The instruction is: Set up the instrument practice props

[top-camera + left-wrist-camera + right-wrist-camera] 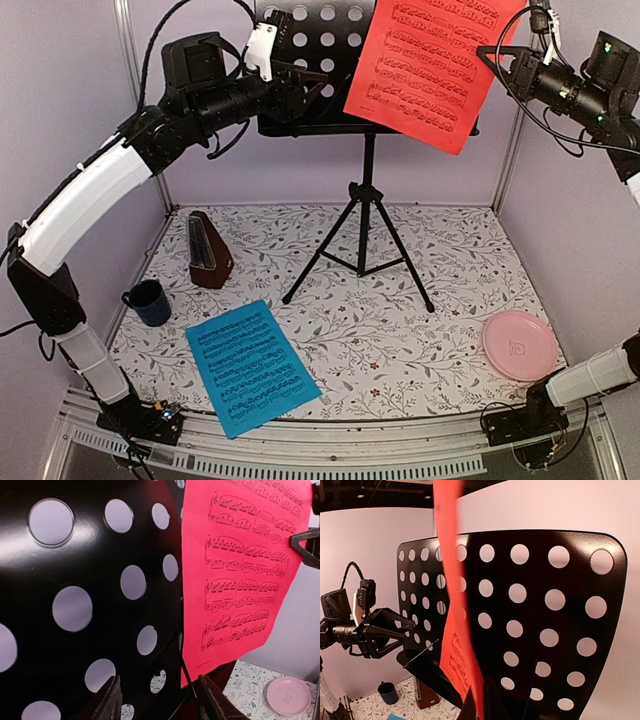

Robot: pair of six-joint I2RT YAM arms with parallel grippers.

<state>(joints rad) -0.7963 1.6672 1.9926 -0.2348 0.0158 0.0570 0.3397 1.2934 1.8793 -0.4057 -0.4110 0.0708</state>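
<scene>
Red sheet (430,65) hangs tilted across right half of black music stand (335,118); right gripper (500,58) pinches sheet's right edge. Left gripper (405,634) spread, beside stand's left side. Step: mounting sheet 1 of 2. Next: square it, seat bottom edge on lip, release. Cyan sheet (250,365) lies on table (400,330).

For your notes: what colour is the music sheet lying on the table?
Cyan sheet; top external view.

The stand (368,165) loses its desk top to the upper frame edge. The red sheet (425,65), cropped likewise, hides the desk's right half. In front of the stand, the cyan sheet (250,365) bears print too small to read.
</scene>
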